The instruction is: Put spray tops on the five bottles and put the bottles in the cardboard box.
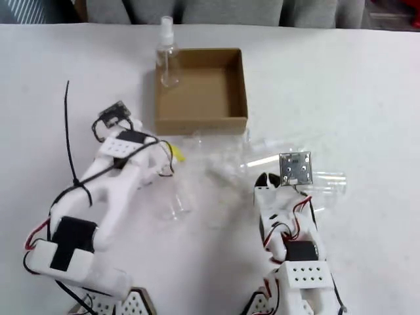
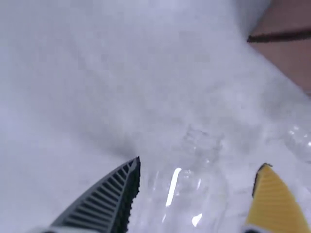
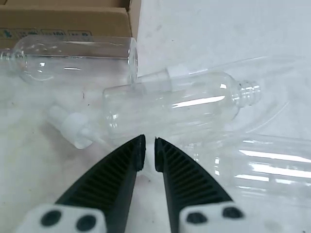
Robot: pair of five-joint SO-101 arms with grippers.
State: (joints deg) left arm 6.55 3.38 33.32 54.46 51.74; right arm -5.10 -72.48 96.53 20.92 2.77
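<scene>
Left wrist view: left gripper (image 2: 200,164) wide, straddling capless bottle (image 2: 187,191) | right gripper (image 3: 149,144) nearly closed, empty; open bottle (image 3: 170,104) and spray top (image 3: 73,130) just ahead | beyond: cardboard box (image 1: 200,123), capped bottle (image 1: 167,56) at its corner | step: probably grasping next bottle | next: close gently, stand it upright for capping.

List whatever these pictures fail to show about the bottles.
High view: count of loose bottles unclear; clear plastic blends into the table, and the right arm covers some.
Left wrist view: open bottle blurred, base cut off by the edge.
Right wrist view: nearest bottle runs off the edge.
</scene>
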